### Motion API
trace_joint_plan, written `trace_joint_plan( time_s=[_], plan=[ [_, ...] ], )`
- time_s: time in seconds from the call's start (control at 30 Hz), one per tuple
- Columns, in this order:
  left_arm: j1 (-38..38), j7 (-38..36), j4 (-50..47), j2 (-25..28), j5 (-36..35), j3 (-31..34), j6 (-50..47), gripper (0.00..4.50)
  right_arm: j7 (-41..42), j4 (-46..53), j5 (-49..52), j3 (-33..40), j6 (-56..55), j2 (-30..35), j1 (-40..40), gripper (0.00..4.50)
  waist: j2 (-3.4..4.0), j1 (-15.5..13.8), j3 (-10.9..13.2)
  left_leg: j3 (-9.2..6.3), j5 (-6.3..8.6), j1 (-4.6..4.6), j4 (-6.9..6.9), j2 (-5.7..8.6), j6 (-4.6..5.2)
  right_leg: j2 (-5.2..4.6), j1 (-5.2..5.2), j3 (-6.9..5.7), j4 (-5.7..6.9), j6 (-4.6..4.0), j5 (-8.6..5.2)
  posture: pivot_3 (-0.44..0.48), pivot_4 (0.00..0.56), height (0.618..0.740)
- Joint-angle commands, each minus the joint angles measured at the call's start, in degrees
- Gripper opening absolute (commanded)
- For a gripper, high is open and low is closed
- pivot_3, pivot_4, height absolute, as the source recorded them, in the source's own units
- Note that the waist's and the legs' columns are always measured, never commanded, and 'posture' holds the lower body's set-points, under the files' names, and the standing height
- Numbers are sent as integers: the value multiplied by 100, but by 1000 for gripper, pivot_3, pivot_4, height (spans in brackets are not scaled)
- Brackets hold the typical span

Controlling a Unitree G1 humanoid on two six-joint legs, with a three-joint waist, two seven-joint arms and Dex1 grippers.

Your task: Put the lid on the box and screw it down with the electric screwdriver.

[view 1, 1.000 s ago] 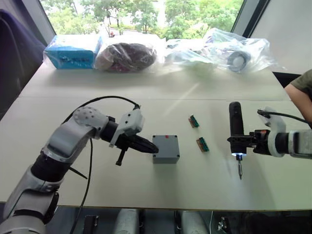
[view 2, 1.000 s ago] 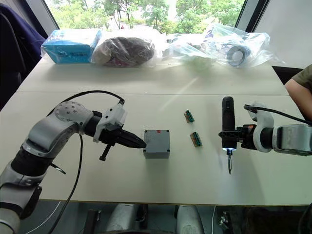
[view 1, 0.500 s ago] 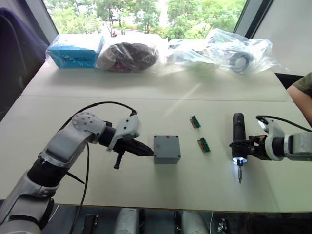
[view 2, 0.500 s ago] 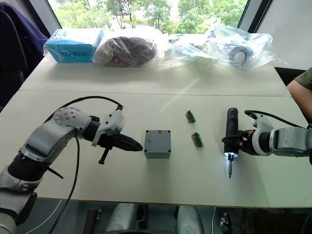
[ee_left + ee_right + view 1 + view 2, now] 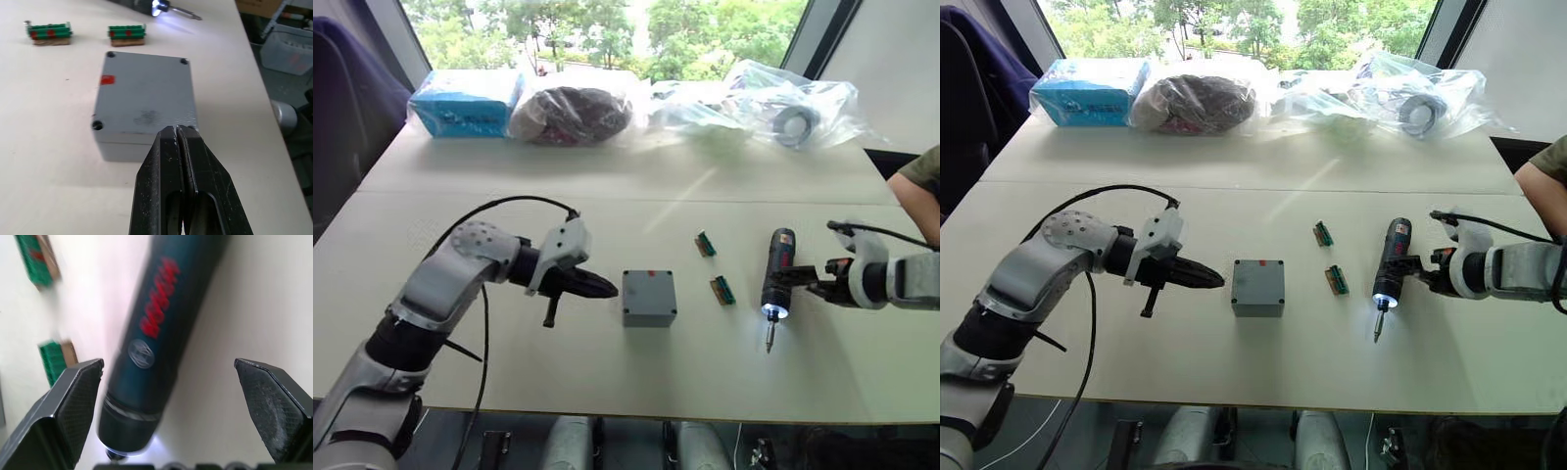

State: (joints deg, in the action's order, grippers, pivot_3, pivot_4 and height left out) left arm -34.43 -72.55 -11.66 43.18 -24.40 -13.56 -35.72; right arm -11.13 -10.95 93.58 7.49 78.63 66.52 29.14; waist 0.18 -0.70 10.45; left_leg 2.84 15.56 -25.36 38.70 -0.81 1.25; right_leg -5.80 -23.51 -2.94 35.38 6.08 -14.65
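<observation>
The box (image 5: 649, 298) sits at the centre of the frame on the table (image 5: 607, 382), lid (image 5: 145, 100) on. The left gripper (image 5: 607, 288) points at its left wall, tip just short of it, fingers pressed together and empty. Right of centre, the screwdriver (image 5: 777, 285) lies tilted, light on, between the spread fingers of the right gripper (image 5: 166, 411), which do not touch it.
</observation>
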Motion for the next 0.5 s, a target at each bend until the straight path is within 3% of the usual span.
trace_joint_plan(
  time_s=[0.03,0.17,0.3,0.43,0.5],
  plan=[
    [-95,127,57,5,-155,351,-103,0,1043,646,-356,344,-25,59,364,4484,0,0,0,0,0,0,2,-2,0,2,-1,0,1,0,0,0,150,740],
    [-154,451,329,-160,-170,588,-207,0,2312,2224,-835,536,-582,-198,213,4484,0,-2,0,-3,0,0,2,-11,0,12,-3,0,5,0,0,0,150,740],
    [63,736,574,-202,207,420,59,0,3756,4042,-2407,-46,-1687,-14,-531,4484,0,-17,0,-11,1,-1,9,-12,0,15,1,-1,8,0,0,0,150,740],
    [360,795,565,-222,466,183,273,0,4488,4719,-3882,-941,-2510,122,-1183,4484,0,-1,0,-3,5,-3,26,-10,6,13,4,5,7,0,0,0,150,740],
    [452,954,565,-442,427,183,229,0,4571,4667,-4505,-1379,-2912,-173,-1404,4484,-1,-8,-1,0,5,-2,36,-9,6,11,4,10,14,0,2,0,150,740]
  ],
)
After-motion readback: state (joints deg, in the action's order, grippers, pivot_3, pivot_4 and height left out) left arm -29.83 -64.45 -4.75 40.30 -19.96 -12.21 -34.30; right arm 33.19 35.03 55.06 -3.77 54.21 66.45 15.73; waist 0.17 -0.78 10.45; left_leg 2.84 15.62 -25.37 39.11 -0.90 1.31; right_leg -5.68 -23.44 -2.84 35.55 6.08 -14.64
